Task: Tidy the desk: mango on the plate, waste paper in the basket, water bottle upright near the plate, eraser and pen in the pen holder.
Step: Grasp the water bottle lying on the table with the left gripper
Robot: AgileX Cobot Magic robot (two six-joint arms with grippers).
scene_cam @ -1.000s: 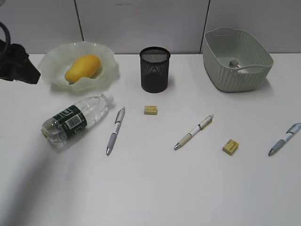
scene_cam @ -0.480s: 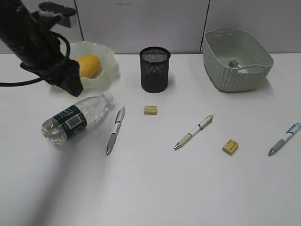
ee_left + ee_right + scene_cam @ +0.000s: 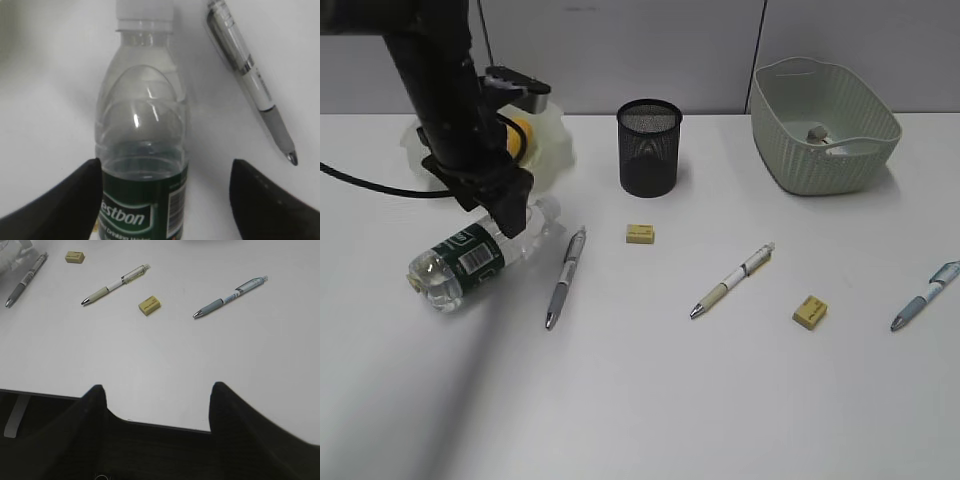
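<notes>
The left gripper (image 3: 513,215) hangs just above the neck end of the water bottle (image 3: 480,253), and in the left wrist view its fingers (image 3: 60,200) stand wide apart on either side of the green label, holding nothing. I judge this placement is made to close around the body of the bottle, so that it can be lifted and set upright near the plate (image 3: 552,150). The bottle lies on its side on the white tabletop (image 3: 650,400), with the white cap pointing toward the plate. It is clear, smooth plastic with rounded ribs, so it may roll or slip under the fingers.

The mango (image 3: 520,135), yellow and smooth, is already in the wavy translucent plate, mostly hidden by the arm. The crumpled waste paper (image 3: 816,132) sits inside the ribbed pale green basket (image 3: 825,165). The black mesh pen holder (image 3: 650,147) appears empty; three pens and three small yellow erasers are scattered on the tabletop.

The right gripper (image 3: 157,390) waits over the near edge of the tabletop, its fingers spread and empty
</notes>
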